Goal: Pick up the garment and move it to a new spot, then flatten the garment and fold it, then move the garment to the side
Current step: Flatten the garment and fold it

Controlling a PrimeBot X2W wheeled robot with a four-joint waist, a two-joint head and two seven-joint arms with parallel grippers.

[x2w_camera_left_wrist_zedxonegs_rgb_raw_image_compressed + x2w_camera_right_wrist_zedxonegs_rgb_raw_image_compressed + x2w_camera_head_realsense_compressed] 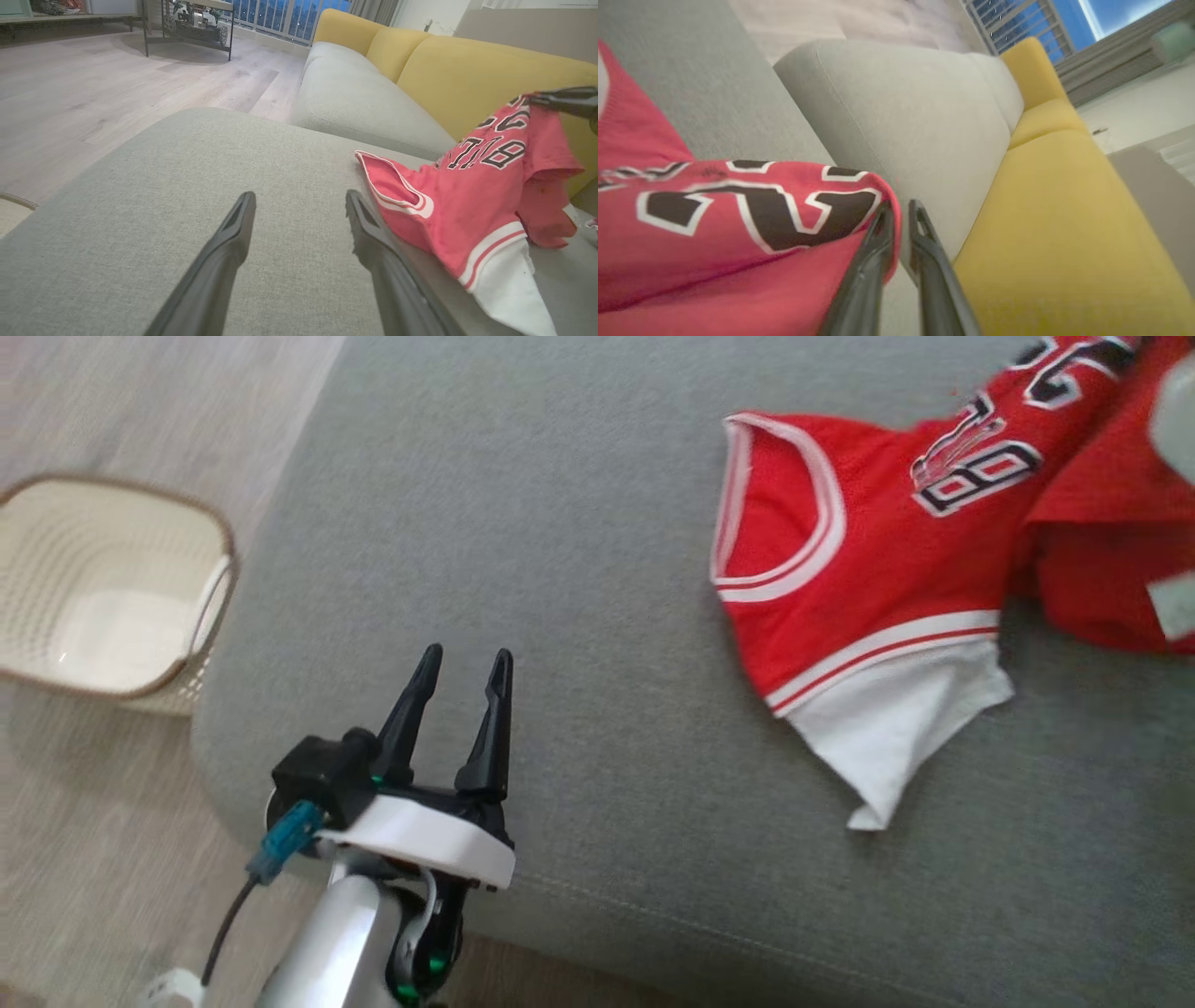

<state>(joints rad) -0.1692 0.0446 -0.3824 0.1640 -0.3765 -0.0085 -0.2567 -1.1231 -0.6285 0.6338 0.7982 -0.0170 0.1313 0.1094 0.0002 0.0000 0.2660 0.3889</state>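
up front, the robot's left end effector (469, 656) hovers over the near edge of a grey sofa seat (607, 523), its two dark fingers spread wide with nothing between them. off to its left, a cream lattice basket (227, 569) stands on the pale wood floor (93, 859), just beside the seat's rounded corner. further across the cushion, toward the robot's right, lies the garment (887, 588), a red sleeveless jersey trimmed in white with black, white-edged numerals. its white lower panel and one armhole rest on the cushion, well apart from the left fingers, while its far portion rises off the seat. at that raised end, the right end effector (901, 205) is letting go of a folded edge of the red cloth, fingers opening with the fabric still between them. beyond the garment, a second grey seat cushion (924, 116) meets yellow back cushions (1064, 233). farther still, in the left wrist view, a low metal-framed shelf (196, 23) stands on the floor before a railed window (289, 16) showing blue light.
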